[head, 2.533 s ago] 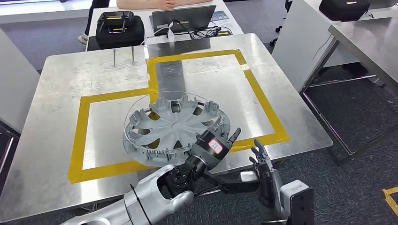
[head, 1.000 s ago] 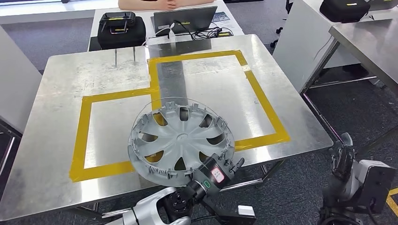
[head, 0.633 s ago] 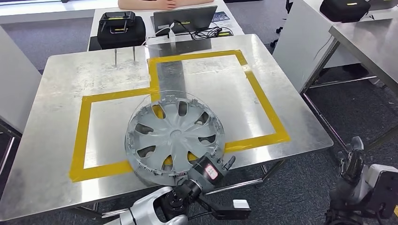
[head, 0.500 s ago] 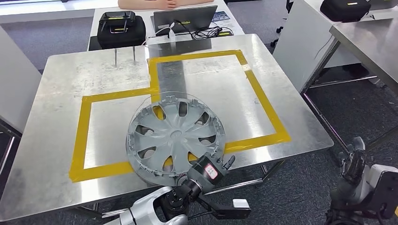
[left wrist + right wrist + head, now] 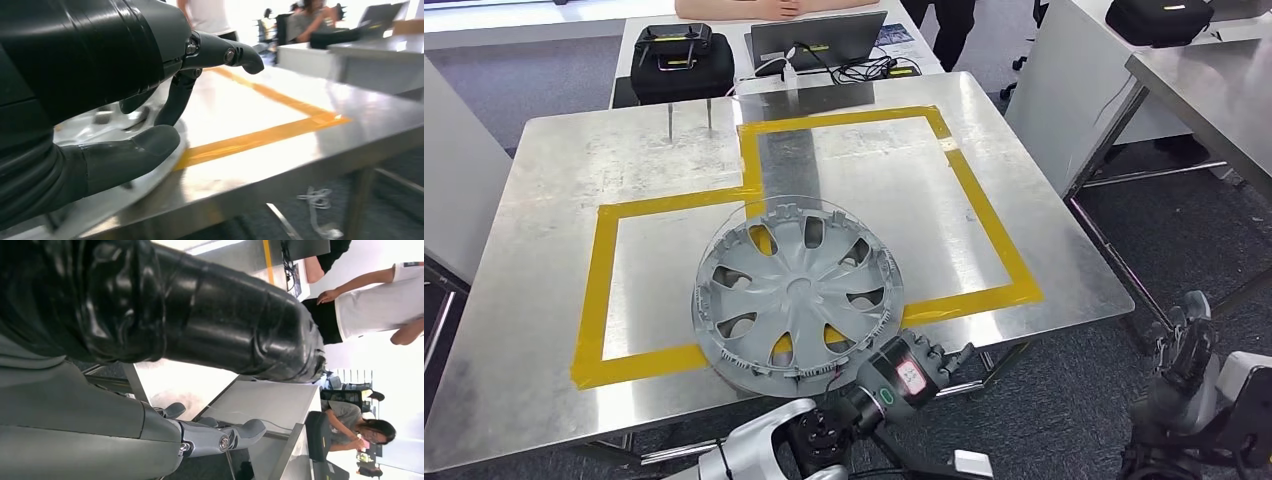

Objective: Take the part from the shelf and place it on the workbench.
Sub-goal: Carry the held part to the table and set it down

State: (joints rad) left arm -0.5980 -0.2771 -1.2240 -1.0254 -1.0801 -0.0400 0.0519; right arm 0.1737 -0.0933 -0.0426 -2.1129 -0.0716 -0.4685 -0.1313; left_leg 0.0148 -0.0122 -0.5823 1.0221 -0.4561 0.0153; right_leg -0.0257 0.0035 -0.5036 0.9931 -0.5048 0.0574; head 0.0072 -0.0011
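Steel workbench [image 5: 544, 190], marked with yellow tape [image 5: 599, 290] in a stepped outline, is occupying the centre of the head view. Behind it a second table is carrying a black case [image 5: 681, 62] and a laptop [image 5: 814, 40], and a person's arms [image 5: 774, 8] are resting at its far edge. The part, a grey wheel cover [image 5: 799, 295], is lying flat on the workbench near the front edge, overlapping the front strip of tape. The left hand [image 5: 914, 368] is hovering just off that front edge, beside the cover's rim and apart from it, fingers spread and holding nothing. The right hand [image 5: 1184, 350] is hanging low at the robot's right side, well apart from the workbench; whether its fingers are curled or spread cannot be told here.

Left wrist view: the left hand [image 5: 150, 100] is showing its thumb and dark fingers [image 5: 225, 50] parted, with nothing between them. The rim of the wheel cover [image 5: 100, 125] is lying on the workbench [image 5: 300, 150] just beyond the thumb, next to a tape line [image 5: 260, 137].

Right wrist view: the right hand [image 5: 210, 437] is extending grey fingers with nothing in them. People [image 5: 360, 305] are standing and sitting in the bright background.
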